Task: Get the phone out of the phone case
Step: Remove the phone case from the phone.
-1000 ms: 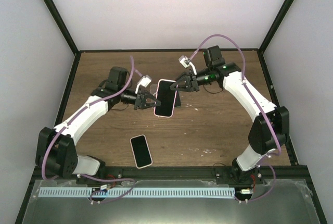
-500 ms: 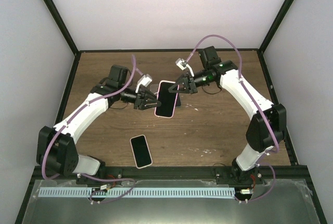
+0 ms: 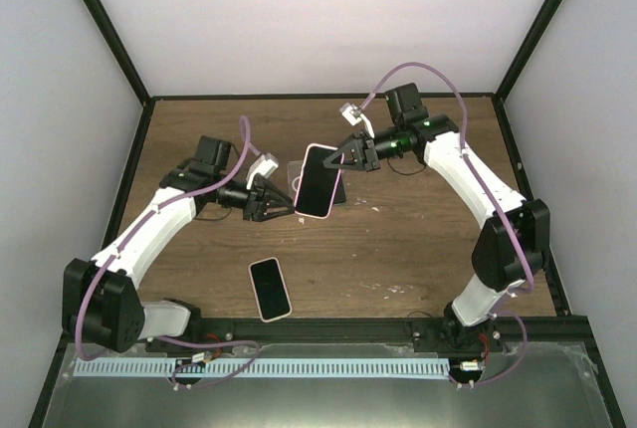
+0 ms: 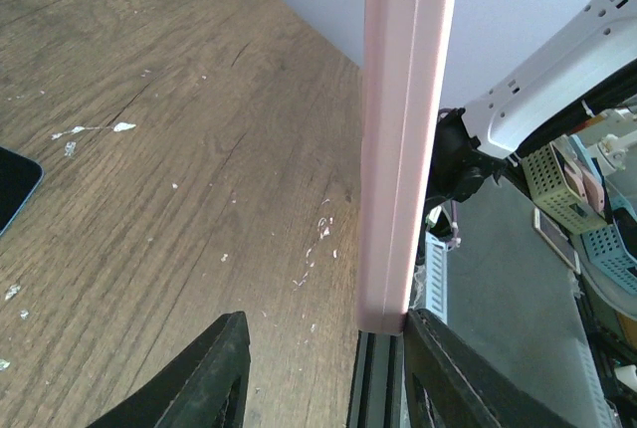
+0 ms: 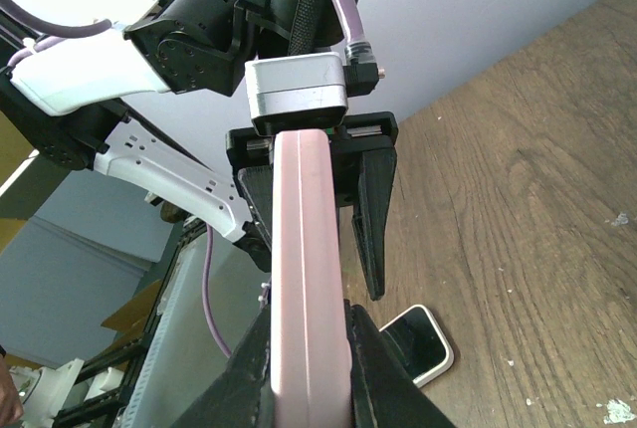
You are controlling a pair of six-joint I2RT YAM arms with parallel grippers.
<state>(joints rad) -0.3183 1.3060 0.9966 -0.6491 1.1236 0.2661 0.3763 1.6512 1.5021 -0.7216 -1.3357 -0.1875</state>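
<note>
Showing the phone (image 3: 317,181) held in the air over the middle of the table (image 3: 418,239), tilted, with its dark screen facing the overhead camera. A pink case (image 4: 403,149) is on the phone and shows as a pink rim around the screen.

The right gripper (image 3: 345,154) is clamped on the phone's upper right end. In the right wrist view its fingers (image 5: 247,388) press against the two broad faces, with the narrow pink edge running away from the camera.

The left gripper (image 3: 279,201) sits at the phone's lower left edge with its jaws apart. In the left wrist view the edge of the case stands upright between the two fingertips. It is close to the right-hand one, and bare table shows between it and the other. Whether the case touches the nearer fingertip cannot be told.

A second phone (image 3: 270,289), also pink-rimmed, lies flat and screen up near the front of the table, well apart from both grippers. A dark flat thing (image 3: 340,192) lies on the table beneath the held phone, mostly hidden.
</note>
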